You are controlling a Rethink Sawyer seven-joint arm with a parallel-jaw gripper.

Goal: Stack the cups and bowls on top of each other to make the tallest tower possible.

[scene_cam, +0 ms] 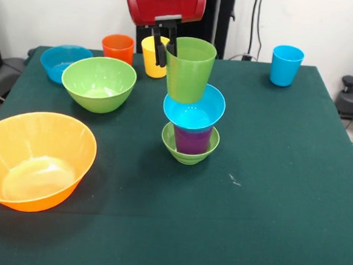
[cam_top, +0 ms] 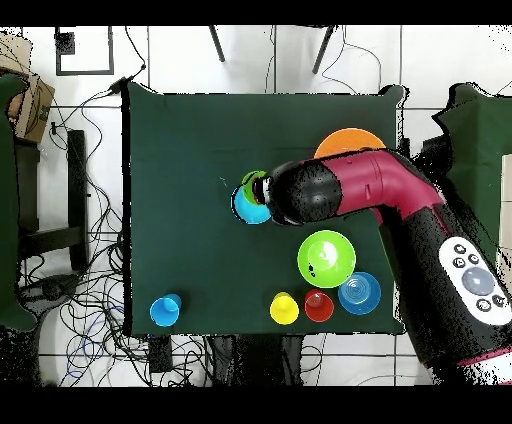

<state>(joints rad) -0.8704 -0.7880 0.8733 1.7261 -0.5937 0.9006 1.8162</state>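
The tower stands mid-table: a small green bowl, a purple cup in it, a small blue bowl on that, with a green cup held above it, tilted. My gripper comes down from above and is shut on the green cup's left rim, one finger inside and one outside. In the overhead view the arm covers part of the tower; much of the blue bowl and part of the green cup show.
Large orange bowl at front-view near left. Medium green bowl and medium blue bowl behind it. Orange cup, yellow cup and light blue cup along the far edge.
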